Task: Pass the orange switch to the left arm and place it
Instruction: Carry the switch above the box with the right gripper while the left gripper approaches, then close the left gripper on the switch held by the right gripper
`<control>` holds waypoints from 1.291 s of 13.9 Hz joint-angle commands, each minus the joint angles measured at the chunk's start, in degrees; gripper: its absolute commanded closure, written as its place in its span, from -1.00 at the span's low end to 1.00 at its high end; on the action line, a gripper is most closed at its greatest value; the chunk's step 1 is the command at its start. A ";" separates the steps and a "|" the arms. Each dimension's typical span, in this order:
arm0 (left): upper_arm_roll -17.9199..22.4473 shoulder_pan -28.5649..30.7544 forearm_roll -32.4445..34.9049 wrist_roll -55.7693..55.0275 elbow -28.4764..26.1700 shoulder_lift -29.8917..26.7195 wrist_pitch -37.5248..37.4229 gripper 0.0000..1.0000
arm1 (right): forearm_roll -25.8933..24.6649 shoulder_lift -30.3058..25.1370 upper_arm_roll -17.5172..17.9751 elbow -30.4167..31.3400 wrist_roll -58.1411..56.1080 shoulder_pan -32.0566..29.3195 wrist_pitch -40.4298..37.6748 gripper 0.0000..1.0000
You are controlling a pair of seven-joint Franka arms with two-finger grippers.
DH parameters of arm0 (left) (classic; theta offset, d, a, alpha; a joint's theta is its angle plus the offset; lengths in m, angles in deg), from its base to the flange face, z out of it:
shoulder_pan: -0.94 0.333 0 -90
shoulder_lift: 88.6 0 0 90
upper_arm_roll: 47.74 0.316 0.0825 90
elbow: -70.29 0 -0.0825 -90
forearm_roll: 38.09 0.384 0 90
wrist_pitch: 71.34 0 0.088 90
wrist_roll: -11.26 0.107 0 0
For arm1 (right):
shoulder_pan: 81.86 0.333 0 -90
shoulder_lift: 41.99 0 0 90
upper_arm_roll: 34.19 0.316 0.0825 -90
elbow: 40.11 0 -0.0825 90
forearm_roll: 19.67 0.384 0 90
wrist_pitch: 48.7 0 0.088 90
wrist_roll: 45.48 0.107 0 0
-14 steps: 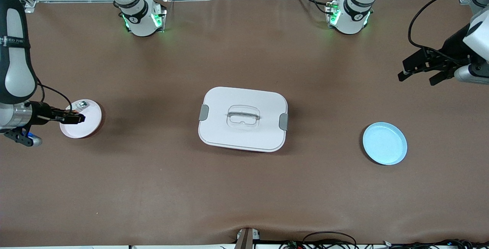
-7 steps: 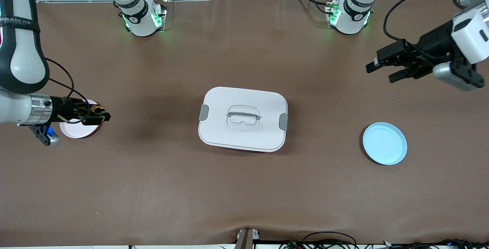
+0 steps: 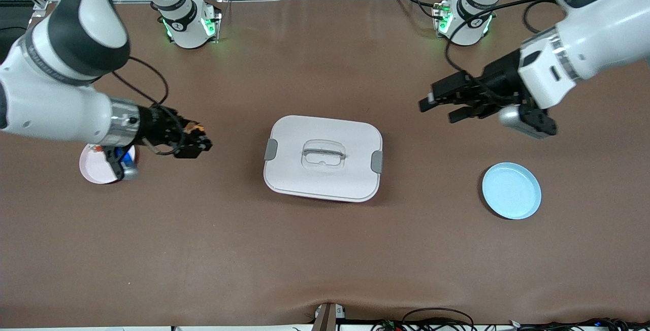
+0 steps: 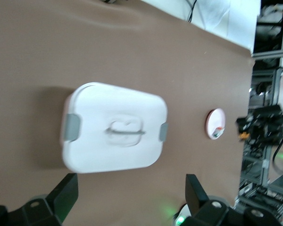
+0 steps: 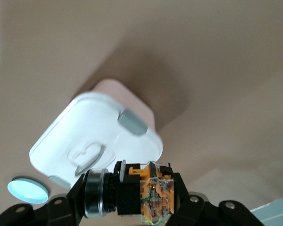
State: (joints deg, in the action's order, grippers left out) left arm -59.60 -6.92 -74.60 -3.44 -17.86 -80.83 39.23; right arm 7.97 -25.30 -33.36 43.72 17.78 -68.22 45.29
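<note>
The orange switch (image 3: 195,128) is held in my right gripper (image 3: 194,142), up in the air over the bare table between the pink plate (image 3: 96,168) and the white box (image 3: 323,157). In the right wrist view the switch (image 5: 132,194) lies crosswise between the fingers, its black body, silver ring and orange end showing, with the box (image 5: 92,141) past it. My left gripper (image 3: 437,111) is open and empty, in the air over the table toward the left arm's end of the box. In the left wrist view its fingers (image 4: 66,195) stand wide apart, with the box (image 4: 114,127) ahead.
A blue plate (image 3: 511,190) lies toward the left arm's end, nearer to the front camera than the left gripper. The pink plate is partly covered by the right wrist and holds a small piece (image 4: 218,133). Both arm bases stand along the table's back edge.
My right gripper has risen off the pink plate with the switch and moved toward the box. My left gripper has swung in from the table's end toward the box.
</note>
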 commanded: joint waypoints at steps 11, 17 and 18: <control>-0.01 -14.19 -6.99 -5.96 5.71 12.09 24.23 -1.00 | 6.99 11.94 -0.92 -19.37 29.79 11.58 13.68 1.00; -0.01 -17.19 -6.99 0.10 8.96 16.22 29.96 -1.00 | 6.99 16.88 -0.92 -24.94 34.99 13.86 17.88 1.00; -0.10 -17.19 -7.07 2.46 8.97 16.57 30.05 -1.00 | 6.99 17.49 -0.92 -25.02 35.35 14.21 18.59 1.00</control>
State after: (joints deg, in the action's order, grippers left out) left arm -59.71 -23.93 -80.47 -4.87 -11.56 -66.14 68.94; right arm 13.87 -9.91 -33.45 21.85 50.87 -55.33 63.06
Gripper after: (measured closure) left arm 0.000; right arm 0.273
